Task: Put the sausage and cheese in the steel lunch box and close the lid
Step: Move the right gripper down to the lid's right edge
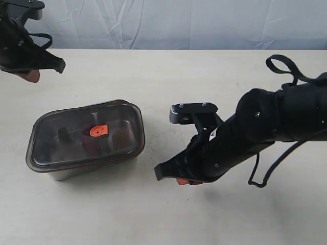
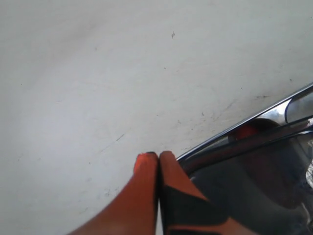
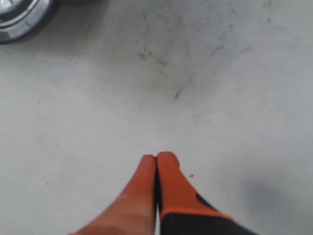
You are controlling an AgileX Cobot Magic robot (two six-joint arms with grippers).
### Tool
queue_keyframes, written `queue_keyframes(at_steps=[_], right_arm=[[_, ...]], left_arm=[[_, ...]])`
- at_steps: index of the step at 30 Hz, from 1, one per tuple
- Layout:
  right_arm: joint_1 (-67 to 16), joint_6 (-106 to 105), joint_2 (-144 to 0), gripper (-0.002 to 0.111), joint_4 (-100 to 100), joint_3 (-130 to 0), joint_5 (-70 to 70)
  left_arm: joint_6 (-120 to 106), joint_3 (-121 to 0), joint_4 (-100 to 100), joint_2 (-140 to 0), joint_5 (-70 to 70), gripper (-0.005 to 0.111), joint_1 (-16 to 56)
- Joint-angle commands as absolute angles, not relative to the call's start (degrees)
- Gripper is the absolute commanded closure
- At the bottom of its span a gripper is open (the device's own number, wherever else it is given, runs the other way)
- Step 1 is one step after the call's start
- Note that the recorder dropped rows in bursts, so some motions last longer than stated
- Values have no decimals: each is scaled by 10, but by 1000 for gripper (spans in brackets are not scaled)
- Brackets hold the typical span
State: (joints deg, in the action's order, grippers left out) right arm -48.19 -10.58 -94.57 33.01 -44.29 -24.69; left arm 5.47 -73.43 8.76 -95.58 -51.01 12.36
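The steel lunch box [image 1: 71, 171] stands left of centre with the dark translucent lid [image 1: 61, 138] lying on top of it, the orange valve tab [image 1: 98, 130] at the lid's middle. Through the lid a red shape, seemingly the sausage [image 2: 249, 131], shows dimly. The cheese I cannot make out under the dark lid. My left gripper [image 1: 30, 75] hangs shut and empty at the far left, away from the box; its view catches the lid [image 2: 254, 171] and steel rim [image 2: 274, 113] beside the fingertips [image 2: 146, 159]. My right gripper [image 1: 183, 181] is shut and empty, low over the table right of the box.
The pale table [image 1: 153, 81] has faint scuff marks [image 3: 176, 93]. A corner of the steel box [image 3: 19, 19] shows at the edge of the right wrist view. A crumpled white backdrop [image 1: 179, 23] runs behind the table. The right arm's cable [image 1: 286, 66] loops above the arm.
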Motion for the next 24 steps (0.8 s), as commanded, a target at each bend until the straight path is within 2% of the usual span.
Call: queue_keyframes(at_steps=[1, 15, 24], right_arm=[[-481, -129, -946, 109, 356, -481, -268], [-481, -137, -1039, 109, 362, -608, -375], [-481, -138, -1065, 109, 366, -630, -356]], left_arm=[[55, -713, 85, -950, -472, 107, 114], [55, -712, 76, -950, -463, 107, 102], [55, -712, 76, -950, -454, 107, 102]])
